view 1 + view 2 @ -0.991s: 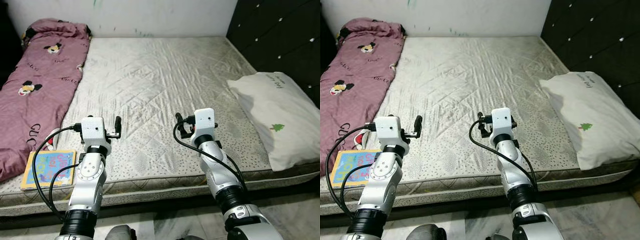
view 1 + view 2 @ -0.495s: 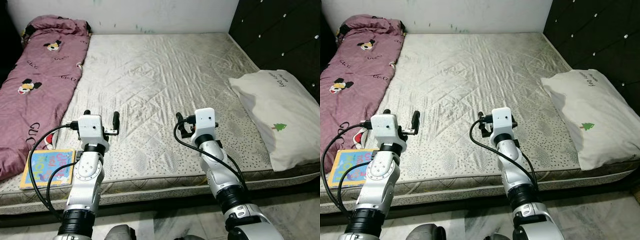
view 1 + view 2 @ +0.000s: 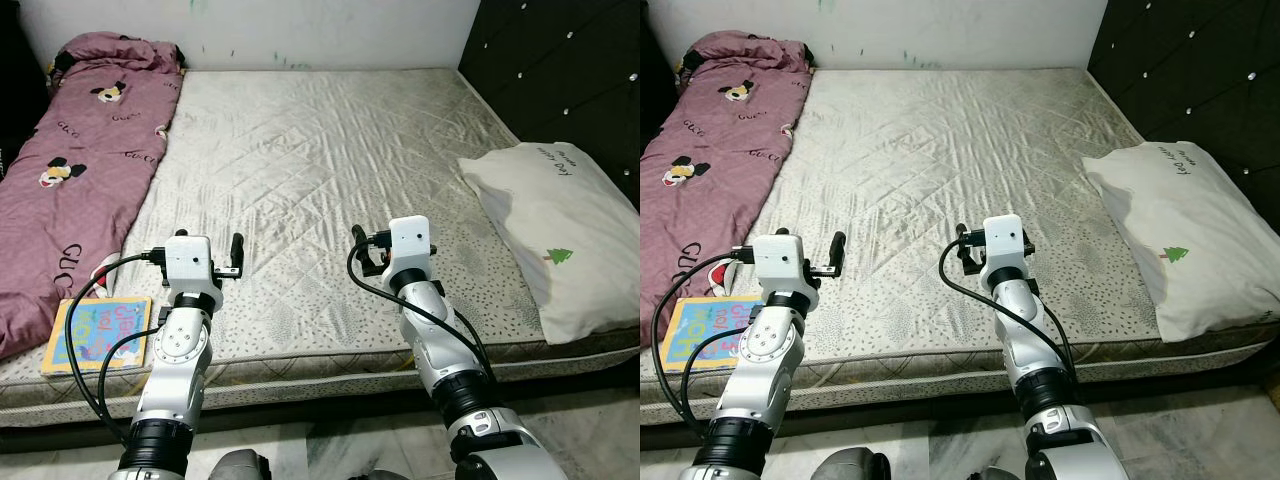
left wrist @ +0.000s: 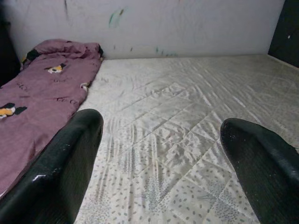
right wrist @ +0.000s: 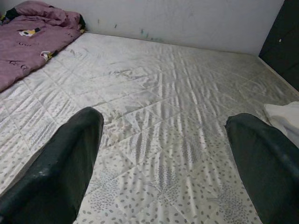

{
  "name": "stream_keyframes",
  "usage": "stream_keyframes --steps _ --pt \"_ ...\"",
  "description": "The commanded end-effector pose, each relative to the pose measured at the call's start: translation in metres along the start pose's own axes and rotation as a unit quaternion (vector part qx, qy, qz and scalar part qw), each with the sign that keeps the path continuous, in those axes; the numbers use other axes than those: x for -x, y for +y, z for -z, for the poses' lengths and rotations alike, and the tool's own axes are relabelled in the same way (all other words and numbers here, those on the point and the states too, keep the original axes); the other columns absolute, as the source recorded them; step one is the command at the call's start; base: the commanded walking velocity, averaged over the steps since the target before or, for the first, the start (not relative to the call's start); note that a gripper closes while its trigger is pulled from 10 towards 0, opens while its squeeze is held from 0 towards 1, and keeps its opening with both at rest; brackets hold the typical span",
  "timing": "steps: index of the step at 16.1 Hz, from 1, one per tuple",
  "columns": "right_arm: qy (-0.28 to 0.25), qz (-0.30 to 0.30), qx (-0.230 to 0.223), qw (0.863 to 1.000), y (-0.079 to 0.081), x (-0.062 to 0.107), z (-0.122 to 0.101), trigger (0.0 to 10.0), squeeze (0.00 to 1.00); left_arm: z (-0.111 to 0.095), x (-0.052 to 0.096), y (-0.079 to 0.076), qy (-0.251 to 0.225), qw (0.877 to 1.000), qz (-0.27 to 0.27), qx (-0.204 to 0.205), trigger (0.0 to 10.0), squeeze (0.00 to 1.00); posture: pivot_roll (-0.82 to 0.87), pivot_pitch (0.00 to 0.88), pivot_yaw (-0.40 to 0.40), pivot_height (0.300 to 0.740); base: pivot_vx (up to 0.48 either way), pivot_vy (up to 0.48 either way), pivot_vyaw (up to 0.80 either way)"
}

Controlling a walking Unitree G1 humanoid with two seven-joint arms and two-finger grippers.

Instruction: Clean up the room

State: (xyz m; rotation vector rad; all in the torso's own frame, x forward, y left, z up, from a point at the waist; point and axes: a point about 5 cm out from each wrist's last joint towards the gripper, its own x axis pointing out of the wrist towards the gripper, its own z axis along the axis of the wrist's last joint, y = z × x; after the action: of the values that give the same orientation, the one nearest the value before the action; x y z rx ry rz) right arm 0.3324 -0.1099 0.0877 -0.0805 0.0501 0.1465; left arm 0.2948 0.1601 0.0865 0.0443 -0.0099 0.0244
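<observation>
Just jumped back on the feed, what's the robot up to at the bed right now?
The robot stands at the edge of the bed, both arms held out over the mattress and holding nothing. The left gripper and the right gripper are both open and apart from everything. A colourful book lies at the near corner by the left arm, beside the purple blanket. A white pillow lies on the right side.

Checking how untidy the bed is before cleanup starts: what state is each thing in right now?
Left pincer: open, holding nothing, above the mattress.
Right pincer: open, holding nothing, above the mattress.
Purple blanket: rumpled, lying along the bed's left side.
Book: closed, flat at the mattress's near left corner.
Pillow: lying at the right edge by the dark headboard.
Mattress: bare, wrinkled.
</observation>
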Motion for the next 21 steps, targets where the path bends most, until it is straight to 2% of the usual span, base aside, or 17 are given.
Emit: stream_keyframes --steps 1,6,21 --pt "0.0 0.003 -0.005 1.0 -0.0008 -0.0026 -0.0031 10.0 0.0 0.0008 -0.0015 0.0023 0.006 1.0 -0.003 0.0 10.0 0.0 0.12 0.0 -0.027 0.74 0.0 0.0 0.0" --pt "0.001 0.002 -0.004 1.0 -0.0013 -0.0029 -0.0029 10.0 0.0 0.0006 -0.0019 0.0017 0.007 1.0 -0.003 0.002 10.0 0.0 0.12 0.0 -0.032 0.74 0.0 0.0 0.0" --pt "-0.002 0.0 -0.003 1.0 -0.001 -0.0041 -0.0048 10.0 0.0 0.0001 -0.0021 0.0008 0.005 1.0 -0.003 0.004 10.0 0.0 0.12 0.0 -0.035 0.74 0.0 0.323 0.0"
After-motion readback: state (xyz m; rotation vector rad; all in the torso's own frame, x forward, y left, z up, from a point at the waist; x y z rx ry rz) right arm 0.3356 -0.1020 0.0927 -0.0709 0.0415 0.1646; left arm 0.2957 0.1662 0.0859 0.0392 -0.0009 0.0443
